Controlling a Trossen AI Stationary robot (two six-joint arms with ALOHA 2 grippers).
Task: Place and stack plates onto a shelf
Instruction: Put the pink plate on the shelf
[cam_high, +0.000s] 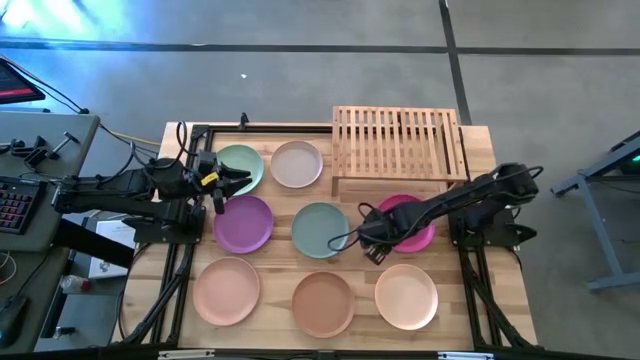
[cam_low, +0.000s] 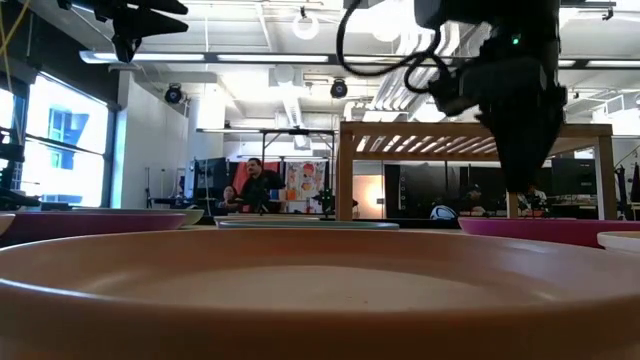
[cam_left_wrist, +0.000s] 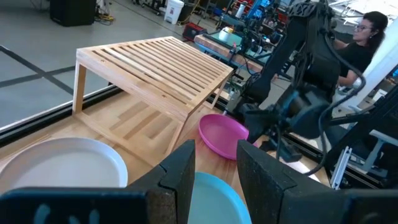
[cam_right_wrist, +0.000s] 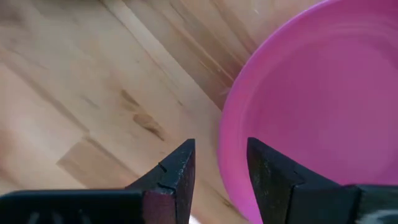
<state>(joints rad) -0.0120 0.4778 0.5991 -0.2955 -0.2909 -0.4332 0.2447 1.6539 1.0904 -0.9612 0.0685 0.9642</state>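
High view: eight plates on the counter (cam_high: 480, 290), none on the shelf (cam_high: 398, 143), which stands at the far edge right of centre with bare slats. Back row: mint green plate (cam_high: 245, 165), pale pink plate (cam_high: 297, 164). Middle row: purple plate (cam_high: 243, 223), grey-teal plate (cam_high: 318, 230), magenta plate (cam_high: 412, 222). Near row: peach plate (cam_high: 227, 290), terracotta plate (cam_high: 323, 303), cream plate (cam_high: 406, 296).

Left gripper (cam_high: 238, 180) sits over the mint green plate's near edge, arm coming in from the left. Right gripper (cam_high: 372, 235) is low at the magenta plate's left edge, between it and the grey-teal plate.

Only the right wrist view shows how its fingers (cam_right_wrist: 177, 180) sit: spread, straddling the magenta rim, one fingertip over bare wood, the other over the plate's inside. Can't tell whether they touch.

Left wrist view: fingers (cam_left_wrist: 180, 180) spread, nothing between them; the shelf, pale pink, grey-teal and magenta plates and the right arm lie beyond. It also catches a person seated past the counter, out of the high view.

Low view: the terracotta plate fills the foreground; the shelf stands behind, the right arm hangs down in front of it, and people stand in the room behind.
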